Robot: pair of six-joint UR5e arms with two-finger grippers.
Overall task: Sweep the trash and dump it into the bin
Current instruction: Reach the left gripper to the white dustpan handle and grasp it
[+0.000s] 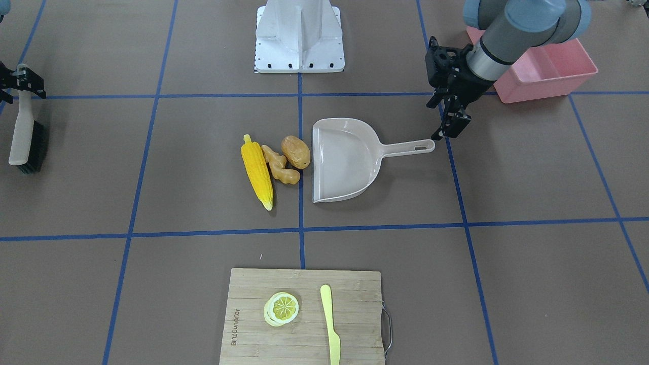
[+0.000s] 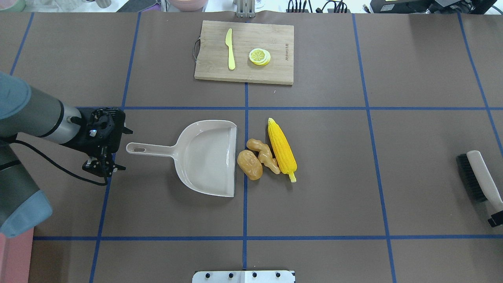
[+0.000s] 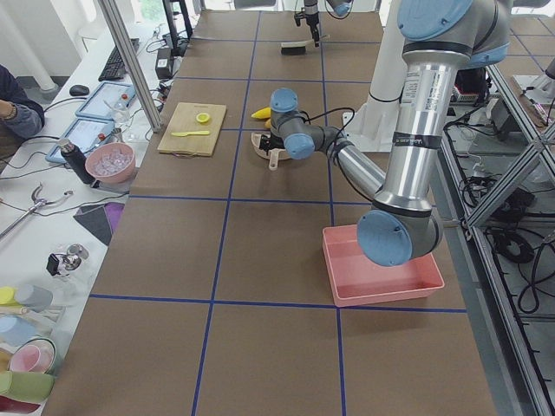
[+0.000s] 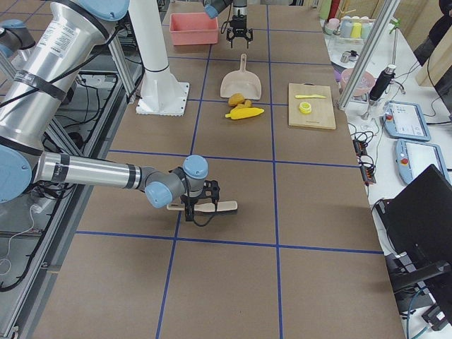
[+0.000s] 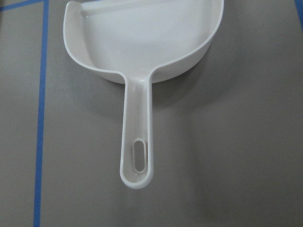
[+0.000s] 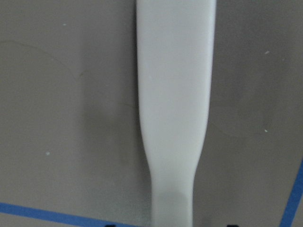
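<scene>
- Trash [image 1: 279, 167]: sits bunched on desk [image 1: 507, 177], right at dustpan [image 1: 345, 162] mouth
- Left claw [image 2: 102, 167]: hangs open beside dustpan handle tip
- Right claw [image 1: 23, 83]: starts closing around brush [image 1: 25, 137] handle

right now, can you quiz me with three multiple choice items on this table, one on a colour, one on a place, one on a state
1. The bin is:
A pink
B blue
C beige

2. The potato lies:
A in the bin
B just outside the dustpan's open edge
C in the left gripper

3. The dustpan is:
A empty
B loaded
C lifted in the air

Key:
1 A, since the tub's walls are plainly pink.
2 B, since the potato sits right at the dustpan's open edge, not inside it.
3 A, since the left wrist view shows a bare pan lying flat, with the left gripper off the end of its handle.
</scene>
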